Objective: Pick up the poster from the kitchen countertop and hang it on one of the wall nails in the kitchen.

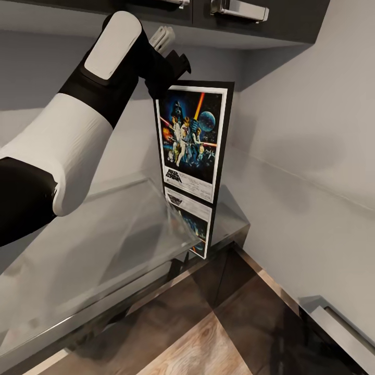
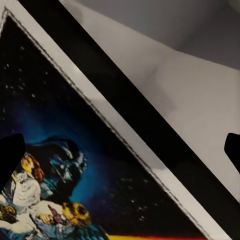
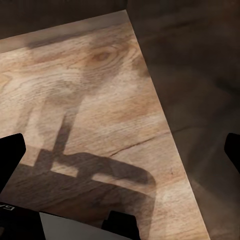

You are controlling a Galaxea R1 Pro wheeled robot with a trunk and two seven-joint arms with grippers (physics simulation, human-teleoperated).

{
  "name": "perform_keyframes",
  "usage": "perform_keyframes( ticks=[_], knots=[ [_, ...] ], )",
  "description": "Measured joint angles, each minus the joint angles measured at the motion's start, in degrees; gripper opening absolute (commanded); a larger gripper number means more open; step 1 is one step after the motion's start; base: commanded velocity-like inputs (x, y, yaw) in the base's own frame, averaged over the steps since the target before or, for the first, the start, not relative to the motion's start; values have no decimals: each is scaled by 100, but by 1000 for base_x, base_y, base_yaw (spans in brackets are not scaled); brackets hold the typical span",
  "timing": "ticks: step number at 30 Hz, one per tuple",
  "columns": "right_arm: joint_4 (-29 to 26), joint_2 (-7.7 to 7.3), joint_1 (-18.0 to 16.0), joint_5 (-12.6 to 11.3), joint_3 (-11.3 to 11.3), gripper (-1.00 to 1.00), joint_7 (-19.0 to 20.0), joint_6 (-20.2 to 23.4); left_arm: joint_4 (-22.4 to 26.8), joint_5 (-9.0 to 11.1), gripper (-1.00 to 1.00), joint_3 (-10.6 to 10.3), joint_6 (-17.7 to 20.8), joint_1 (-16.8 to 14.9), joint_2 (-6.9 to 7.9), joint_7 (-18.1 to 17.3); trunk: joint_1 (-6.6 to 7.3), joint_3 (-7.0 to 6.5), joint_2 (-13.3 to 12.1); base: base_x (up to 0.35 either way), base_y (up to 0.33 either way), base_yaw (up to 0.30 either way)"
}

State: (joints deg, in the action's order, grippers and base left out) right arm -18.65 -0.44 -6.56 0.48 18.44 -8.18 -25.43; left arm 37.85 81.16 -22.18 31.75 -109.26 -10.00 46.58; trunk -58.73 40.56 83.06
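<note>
1. Far left in the head view, my left arm (image 1: pixel 67 146) reaches up and across toward the wall cabinets; it is the arm reaching for the poster

2. The left gripper (image 1: pixel 165 67) sits at the poster's top left corner and I judge it open there, not yet closed on the frame; the poster is supported by the countertop. In the left wrist view the artwork lies close between the dark fingertips (image 2: pixel 10 155), which stand wide apart

3. The poster (image 1: pixel 194 138) stands upright on the far end of the kitchen countertop (image 1: pixel 78 250), and its image is mirrored in the glossy slab just below. It is close to the pale wall (image 1: pixel 312 156) on its right; I cannot make out a nail anywhere on that wall

4. Handling: it looks flat, stiff and light, as it keeps its rectangle with no sag. If held by one corner of a thin black frame, I expect it to swing or twist if I move fast, and the smooth edge could slip. A hold nearer the middle of the top edge would hang truer, so I would go slowly and keep the face parallel to the wall

5. The right gripper (image 3: pixel 120 150) points down at the wooden floor (image 3: pixel 90 90); its fingertips stand well apart with nothing between them, so it is released
</note>
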Motion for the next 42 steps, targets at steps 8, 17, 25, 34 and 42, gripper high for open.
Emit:
perform_keyframes(
  ticks=[8, 17, 25, 34, 42],
  knots=[
    [-2, 1, 0, 0, 1, 100, 0, 0, 0, 5, 100, 1, 3, 2, 0, 0, 0, 30, 0, 0, 0, 0],
    [-6, 0, 0, 0, 0, 100, 0, 0, 0, 3, 100, 0, 0, 1, 0, 0, 0, 64, 0, 0, 0, 0],
    [-2, 2, 0, 0, 1, 100, -1, 0, 0, 4, 100, 0, 1, 4, 0, 0, 0, 68, 0, 0, 0, 0],
    [-5, 3, 0, 0, 2, 100, -1, 0, 0, 7, 100, 2, 3, 4, 0, 0, 0, 102, 0, 0, 0, 0],
    [-3, 3, 0, 0, 2, 100, -1, 0, 16, 45, 100, 15, -63, -1, 0, -19, 1, 134, 1, 0, 0, 0]
  ],
)
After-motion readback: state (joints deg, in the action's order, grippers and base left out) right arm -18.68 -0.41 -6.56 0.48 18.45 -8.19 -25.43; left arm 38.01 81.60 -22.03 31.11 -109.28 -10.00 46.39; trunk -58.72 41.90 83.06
